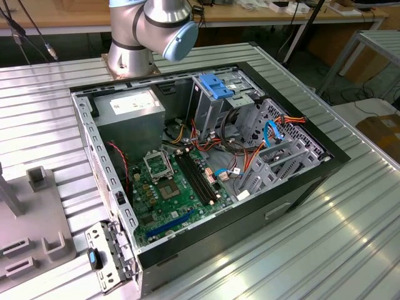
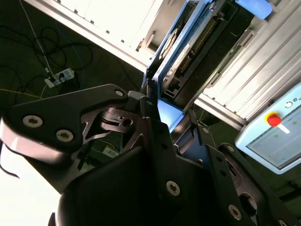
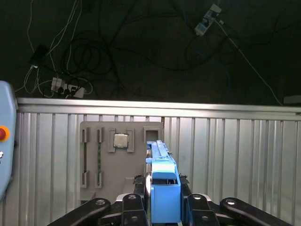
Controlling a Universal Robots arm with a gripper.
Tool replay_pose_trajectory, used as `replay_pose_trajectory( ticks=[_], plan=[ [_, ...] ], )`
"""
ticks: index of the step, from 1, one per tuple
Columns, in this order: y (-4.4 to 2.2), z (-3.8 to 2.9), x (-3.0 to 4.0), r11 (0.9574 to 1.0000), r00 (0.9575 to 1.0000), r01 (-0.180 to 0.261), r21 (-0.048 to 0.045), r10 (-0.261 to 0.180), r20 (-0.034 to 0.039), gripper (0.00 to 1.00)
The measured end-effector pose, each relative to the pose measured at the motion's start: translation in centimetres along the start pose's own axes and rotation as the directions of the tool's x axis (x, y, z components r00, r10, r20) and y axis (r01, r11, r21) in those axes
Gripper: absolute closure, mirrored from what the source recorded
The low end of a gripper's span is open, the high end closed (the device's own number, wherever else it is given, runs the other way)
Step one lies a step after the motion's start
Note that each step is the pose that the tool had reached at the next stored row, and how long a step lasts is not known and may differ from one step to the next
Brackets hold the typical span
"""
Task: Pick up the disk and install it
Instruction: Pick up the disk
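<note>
**Hand (image 3: pixel 163 200) is gripping the disk (image 3: pixel 162 162) edge-on.**
Thin hold is risking tilt and jamming in the case (image 1: pixel 269 212), centre of the exterior view.

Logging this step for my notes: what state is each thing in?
disk: gripped edge-on in the claw, not installed
claw: shut on the disk
computer case: on its side, open
processor: seated in the grey tray
memory stick: slotted in the grey tray
</note>
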State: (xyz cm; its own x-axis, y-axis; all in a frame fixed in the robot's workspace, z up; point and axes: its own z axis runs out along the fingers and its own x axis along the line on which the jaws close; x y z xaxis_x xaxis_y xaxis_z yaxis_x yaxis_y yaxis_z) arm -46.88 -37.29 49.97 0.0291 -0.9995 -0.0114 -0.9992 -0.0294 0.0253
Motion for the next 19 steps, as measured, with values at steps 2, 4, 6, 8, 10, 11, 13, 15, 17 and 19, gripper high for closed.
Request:
replay_pose_trajectory(
  ticks=[2,4,6,8,10,11,13,15,17,19],
  plan=[
    [-0.06,-0.01,0.00,1.0000,1.0000,0.000,-0.0001,0.000,0.0000,0.63],
    [-0.50,-0.02,0.01,1.0000,1.0000,0.000,-0.0001,0.000,0.0000,0.63],
    [-0.97,-0.03,0.03,1.0000,1.0000,0.000,-0.0001,0.000,0.0000,0.63],
    [-1.47,-0.04,0.04,1.0000,1.0000,0.000,0.0000,0.000,0.0000,0.63],
    [-2.52,-0.07,0.07,1.0000,1.0000,0.000,-0.0001,0.000,0.0000,0.63],
    [-3.36,-0.09,0.10,1.0000,1.0000,0.000,-0.0001,0.000,0.0000,0.63],
    [-4.01,-0.11,0.12,1.0000,1.0000,0.000,-0.0001,0.000,0.0000,0.63],
    [-5.09,-0.13,0.15,1.0000,1.0000,0.000,0.0001,0.000,0.0001,0.63],
    [-5.88,-0.15,0.17,1.0000,1.0000,0.000,0.0000,0.000,0.0001,0.63],
    [-6.57,-0.17,0.19,1.0000,1.0000,0.000,0.0001,0.000,0.0000,0.63]
  ],
)
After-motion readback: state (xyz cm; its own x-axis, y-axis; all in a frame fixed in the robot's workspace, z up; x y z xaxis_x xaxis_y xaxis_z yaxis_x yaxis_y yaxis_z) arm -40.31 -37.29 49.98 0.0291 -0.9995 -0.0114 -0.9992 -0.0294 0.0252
